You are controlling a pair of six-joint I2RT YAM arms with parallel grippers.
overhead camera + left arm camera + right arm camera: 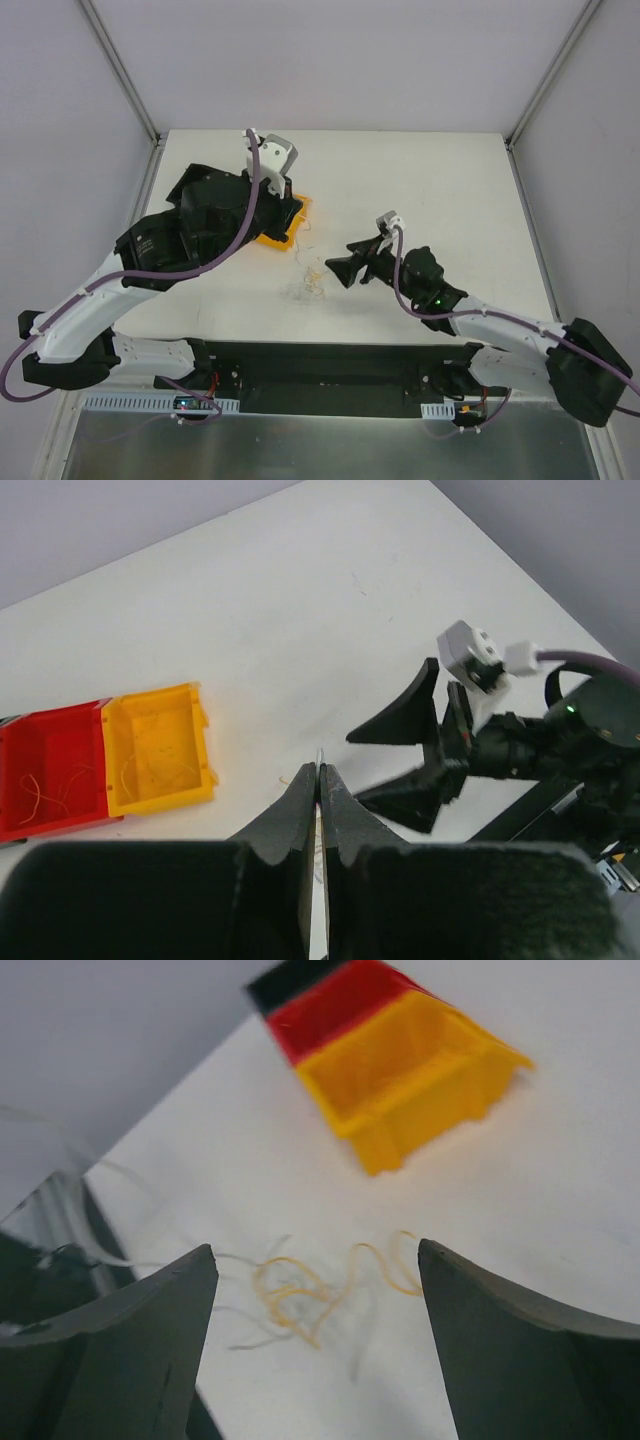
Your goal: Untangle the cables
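The cables (pixel 311 281) are a tiny tangle of orange-tan and whitish wires lying on the white table between the arms. In the right wrist view the cables (pixel 305 1298) lie on the table just beyond and between my fingers. My right gripper (pixel 317 1250) is open and empty, and in the top view the right gripper (pixel 343 270) sits just right of the tangle. My left gripper (pixel 319 772) is shut, with a thin whitish strand (pixel 319 753) sticking out of its tips. In the top view the left gripper (pixel 291 214) is in sight at the end of its arm, above the bins.
A yellow bin (pixel 160 746) and a red bin (pixel 52 772) stand joined on the table, each with a few loose wires inside. The yellow bin (pixel 412 1078) lies beyond the tangle, partly under the left arm (pixel 210 225). The right gripper (pixel 420 745) shows in the left wrist view.
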